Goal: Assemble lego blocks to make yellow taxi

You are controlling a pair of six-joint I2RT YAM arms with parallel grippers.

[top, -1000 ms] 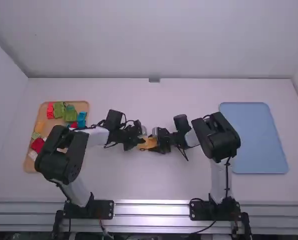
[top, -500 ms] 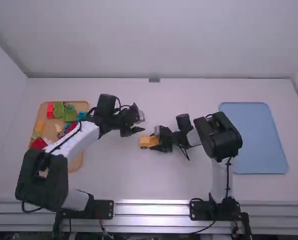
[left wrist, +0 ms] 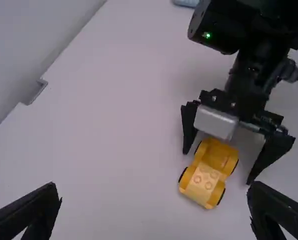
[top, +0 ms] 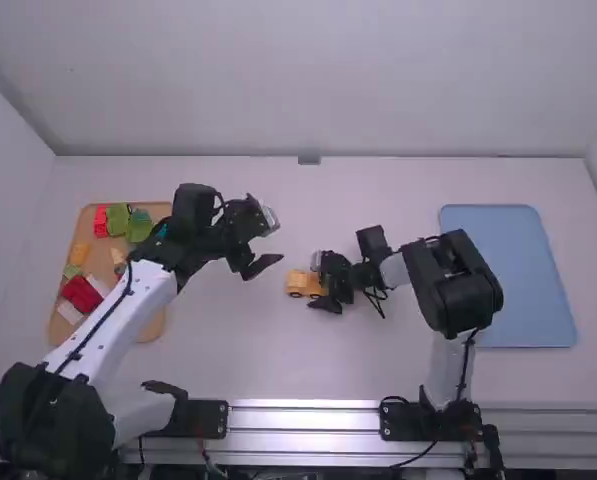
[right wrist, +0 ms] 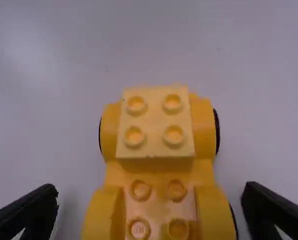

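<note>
Left gripper point(top: 262, 262) is over the table, up and left of the car, open with nothing between its fingers; the left wrist view shows the left gripper point(left wrist: 156, 207) wide. Right gripper point(top: 323, 290) stands at the car's right end; its fingers are apart on either side in the right wrist view, right gripper point(right wrist: 151, 207). The yellow-orange wheeled car base point(top: 297, 283) rests on the table, in the left wrist view the car base point(left wrist: 219, 156) too. A paler yellow block point(right wrist: 153, 122) with studs sits on one end of it; the other end has bare studs.
A wooden tray point(top: 56, 325) at the left holds red, green, blue, orange and white blocks, partly behind the left arm. A blue tray point(top: 508, 275) lies at the right.
The left gripper has pulled away from the car, up and to the left. The right gripper has opened around the car and shifted slightly; the car now shows more clearly.
</note>
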